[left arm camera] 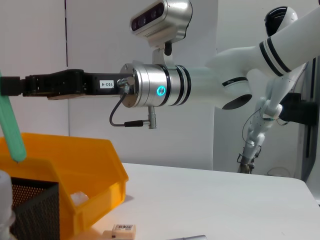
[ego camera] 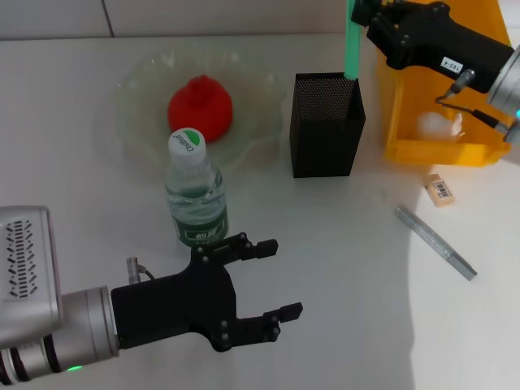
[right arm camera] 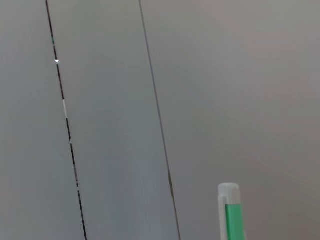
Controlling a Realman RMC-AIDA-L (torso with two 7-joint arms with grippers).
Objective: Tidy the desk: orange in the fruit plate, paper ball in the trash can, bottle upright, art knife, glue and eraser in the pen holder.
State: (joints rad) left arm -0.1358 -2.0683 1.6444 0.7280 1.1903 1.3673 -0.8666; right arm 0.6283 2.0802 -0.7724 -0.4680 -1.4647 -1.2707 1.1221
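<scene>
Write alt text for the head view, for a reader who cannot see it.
The right gripper holds the green glue upright over the pen holder, beside the trash can. The orange sits in the fruit plate, the bottle stands upright, and the eraser and art knife lie on the desk. The left gripper hangs open nearby.

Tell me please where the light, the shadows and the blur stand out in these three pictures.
Head view: the table is brighter at the right, around the art knife; a soft shadow lies beside the pen holder. Left wrist view: the glue looks soft, the right end effector sharper. Right wrist view: mostly plain grey wall.
</scene>
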